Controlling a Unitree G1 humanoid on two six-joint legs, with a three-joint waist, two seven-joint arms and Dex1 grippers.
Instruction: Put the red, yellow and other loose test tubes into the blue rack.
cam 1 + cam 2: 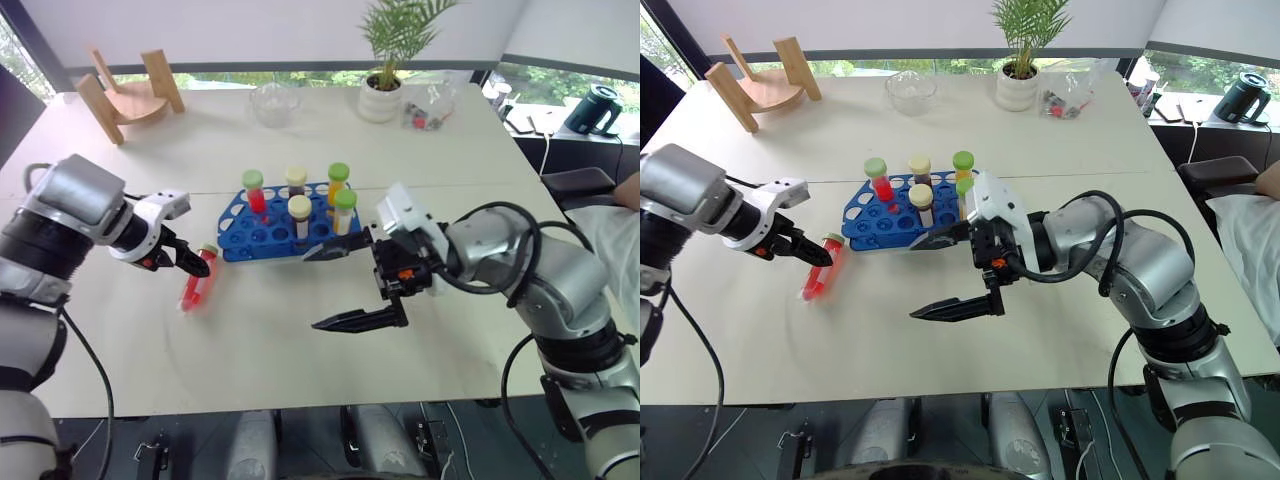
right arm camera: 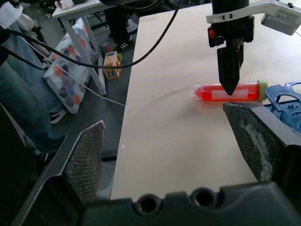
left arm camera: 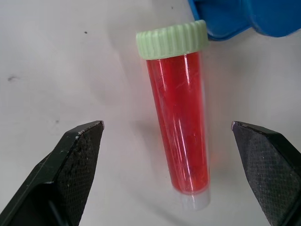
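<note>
Tube trouble is what we fear: the red test tube [image 1: 198,283] lies flat on the table [image 1: 300,370] just left of the blue rack [image 1: 265,232], its cap nearly touching the rack, so a sideways nudge could roll it. Our left gripper [image 3: 174,179] straddles it, jaws wide apart. Right of the rack, our right gripper [image 1: 345,285] hangs gaping, holding nothing.

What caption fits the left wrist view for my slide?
Open left claw poised over a red tube with a green cap, lying on the table beside the blue rack.
</note>
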